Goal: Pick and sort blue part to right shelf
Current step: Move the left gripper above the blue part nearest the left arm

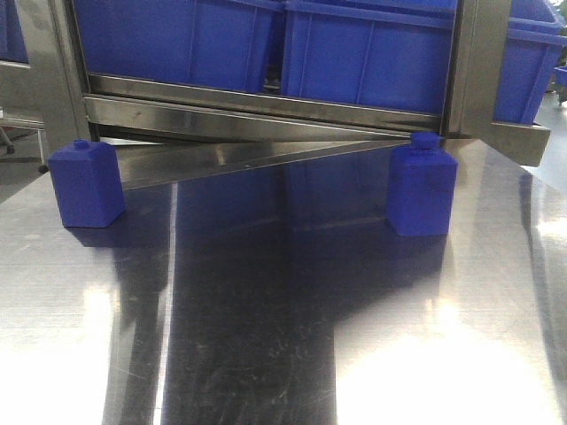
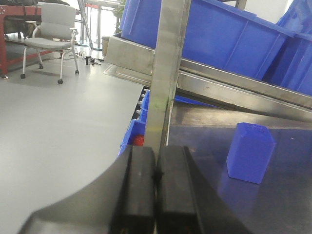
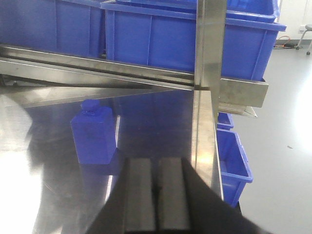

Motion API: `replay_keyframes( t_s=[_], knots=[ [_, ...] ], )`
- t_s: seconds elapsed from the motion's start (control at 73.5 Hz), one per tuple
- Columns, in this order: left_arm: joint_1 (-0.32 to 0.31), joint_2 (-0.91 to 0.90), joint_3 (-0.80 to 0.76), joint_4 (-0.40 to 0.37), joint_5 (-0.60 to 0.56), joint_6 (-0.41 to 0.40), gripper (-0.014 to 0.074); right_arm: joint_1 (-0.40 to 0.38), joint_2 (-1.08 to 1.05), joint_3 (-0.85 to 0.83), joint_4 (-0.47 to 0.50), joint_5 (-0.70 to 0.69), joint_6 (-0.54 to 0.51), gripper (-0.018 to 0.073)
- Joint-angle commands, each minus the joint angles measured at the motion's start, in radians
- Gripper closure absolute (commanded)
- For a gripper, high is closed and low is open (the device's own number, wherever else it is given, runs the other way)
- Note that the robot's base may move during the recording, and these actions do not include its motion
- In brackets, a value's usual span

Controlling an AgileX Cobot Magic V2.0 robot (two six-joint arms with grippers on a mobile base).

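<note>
Polished steel table (image 1: 266,354): two matte blue boxy parts, left part (image 1: 86,184), right part (image 1: 423,189). Closed, empty: left end effector (image 2: 156,180), right end effector (image 3: 157,195).

One part (image 2: 250,153) stands on the table (image 2: 292,207) ahead-right of the fingers of the left gripper (image 2: 156,178), with a shelf post (image 2: 166,73) straight ahead of them. The other part (image 3: 94,134) stands ahead-left of the fingers of the right gripper (image 3: 157,195), with bins (image 3: 161,39) on the right shelf (image 3: 122,68) behind it.
</note>
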Motion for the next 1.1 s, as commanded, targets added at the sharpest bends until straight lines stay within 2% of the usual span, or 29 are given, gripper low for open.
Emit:
replay_keyframes(
  t_s=[0.0, 0.272, 0.572, 0.735, 0.83, 0.98, 1.089],
  knots=[
    [0.002, -0.017, 0.021, -0.001, -0.081, -0.001, 0.0472, -0.002, -0.022, -0.023, -0.007, -0.090, -0.009, 0.0502],
    [0.002, -0.017, 0.021, -0.001, -0.097, -0.001, 0.0471, -0.002, -0.022, -0.023, -0.007, -0.090, -0.009, 0.0502],
    [0.002, -0.017, 0.021, -0.001, -0.297, -0.002, 0.0471, -0.002, -0.022, -0.023, -0.007, -0.090, -0.009, 0.0502],
    [0.002, -0.017, 0.004, -0.018, -0.352, -0.002, 0.0471, -0.002, -0.022, -0.023, -0.007, -0.090, -0.009, 0.0502],
    [0.002, -0.015, -0.069, -0.013, -0.271, -0.002, 0.0471, -0.002, -0.022, -0.023, -0.007, -0.090, -0.009, 0.0502],
    [0.002, 0.060, -0.297, 0.049, -0.010, -0.002, 0.0471, -0.002, -0.022, -0.023, -0.007, -0.090, -0.009, 0.0502],
    [0.000, 0.176, -0.460, 0.039, 0.164, -0.002, 0.0465, -0.002, -0.022, -0.023, -0.007, -0.090, -0.009, 0.0502]
  ],
)
